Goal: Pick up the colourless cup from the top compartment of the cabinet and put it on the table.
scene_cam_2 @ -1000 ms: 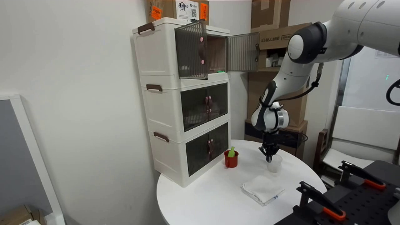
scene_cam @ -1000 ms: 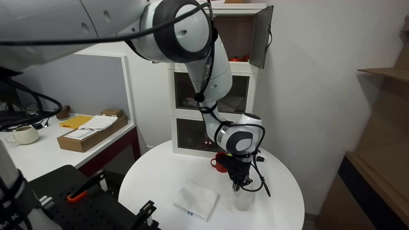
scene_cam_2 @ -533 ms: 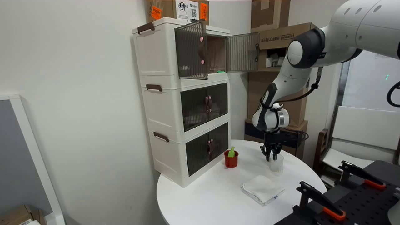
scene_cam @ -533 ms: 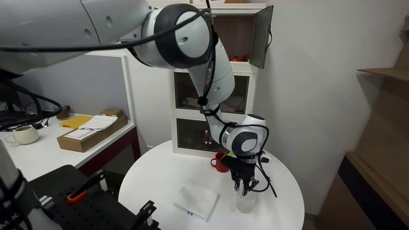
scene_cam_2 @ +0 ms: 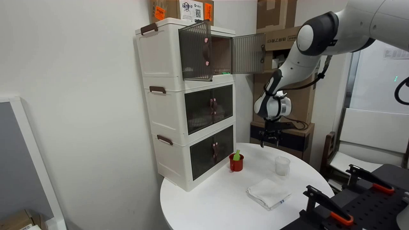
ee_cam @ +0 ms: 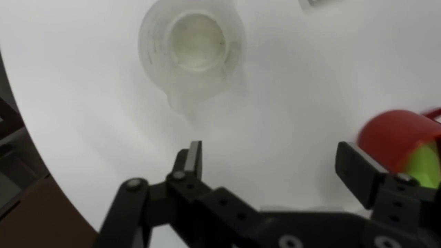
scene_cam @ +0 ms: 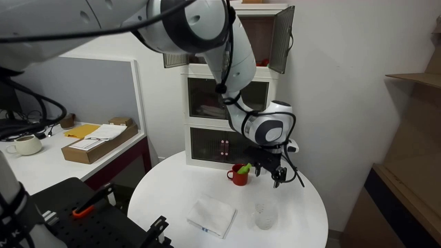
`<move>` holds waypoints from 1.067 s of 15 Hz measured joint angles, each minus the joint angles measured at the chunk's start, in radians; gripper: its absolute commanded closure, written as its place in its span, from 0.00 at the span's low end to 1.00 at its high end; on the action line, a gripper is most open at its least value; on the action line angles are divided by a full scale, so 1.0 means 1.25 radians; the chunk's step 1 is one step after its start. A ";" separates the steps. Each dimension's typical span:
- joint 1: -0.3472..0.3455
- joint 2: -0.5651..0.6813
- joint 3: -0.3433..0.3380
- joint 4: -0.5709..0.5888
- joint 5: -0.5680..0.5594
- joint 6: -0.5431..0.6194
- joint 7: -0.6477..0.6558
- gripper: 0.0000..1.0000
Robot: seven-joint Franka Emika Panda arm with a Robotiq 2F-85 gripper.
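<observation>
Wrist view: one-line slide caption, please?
Open gripper above the table; cup standing ungripped, red mug at picture's right, partly hidden.

Hovers with fingers (scene_cam_2: 262,143) spread by the far edge of the bench (scene_cam_2: 214,204), apart from upright colourless cup (scene_cam_2: 282,166); shows red mug (scene_cam_2: 236,164) near cabinet (scene_cam_2: 179,107), top compartment (scene_cam_2: 169,52) with doors (scene_cam_2: 195,51) swung wide.

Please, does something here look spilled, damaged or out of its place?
No spill or damage shows; the colourless cup stands upright on the round table. Only the top compartment looks odd: its doors hang open, while the lower doors are shut.
</observation>
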 measured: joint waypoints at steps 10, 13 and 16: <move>-0.108 -0.406 0.175 -0.150 0.128 -0.416 -0.262 0.00; -0.093 -0.527 0.162 -0.178 0.139 -0.549 -0.286 0.00; -0.051 -0.656 0.127 -0.224 0.139 -0.566 -0.286 0.00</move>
